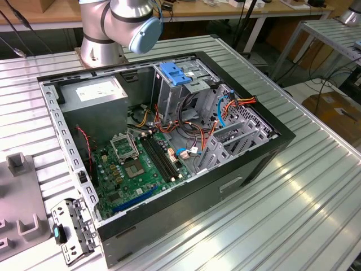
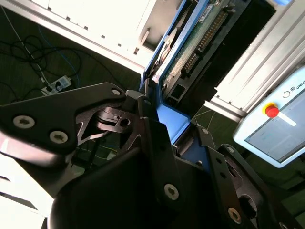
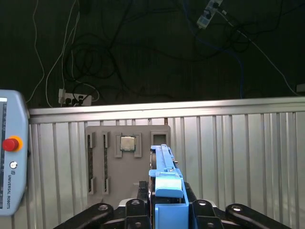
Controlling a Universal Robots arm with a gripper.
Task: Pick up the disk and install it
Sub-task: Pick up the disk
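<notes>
**Disk gripped on edge, clear of the open computer**

Disk (image 3: 166, 164) stands on its edge between the fingers (image 3: 142, 190) of the gripper (image 3: 165, 191). The jaws are closed narrow against its two flat faces. In the first wrist view the blue carrier's rail runs straight out ahead of the gripper, and the carrier's end tab sits just past the fingertips.

In the second wrist view the disk (image 2: 198, 40) reaches away from the gripper (image 2: 171, 125). Its green circuit-board face and a row of connector pins are turned to one side, and blue plastic edges the near end where the black fingers (image 2: 148, 119) press on it.

Ahead of the gripper, well beyond the disk's far end, lies a ribbed aluminium table (image 3: 238, 143). On it is a grey fixture plate (image 3: 102, 162) with a small square chip (image 3: 127, 142) seated in a recess. Past the table's far edge, tangled cables and a power strip (image 3: 71, 99) lie on a dark floor. A teach pendant (image 3: 12, 152) with a red button hangs off to one side of the gripper, apart from the disk.

In the exterior view the arm's base (image 1: 101, 39) stands on the table (image 1: 316, 186) just behind the open computer case (image 1: 242, 169). Inside the case lie a green motherboard (image 1: 141, 164) and a metal drive cage topped by a blue clip (image 1: 176, 73), with loose coloured wires between them.
</notes>
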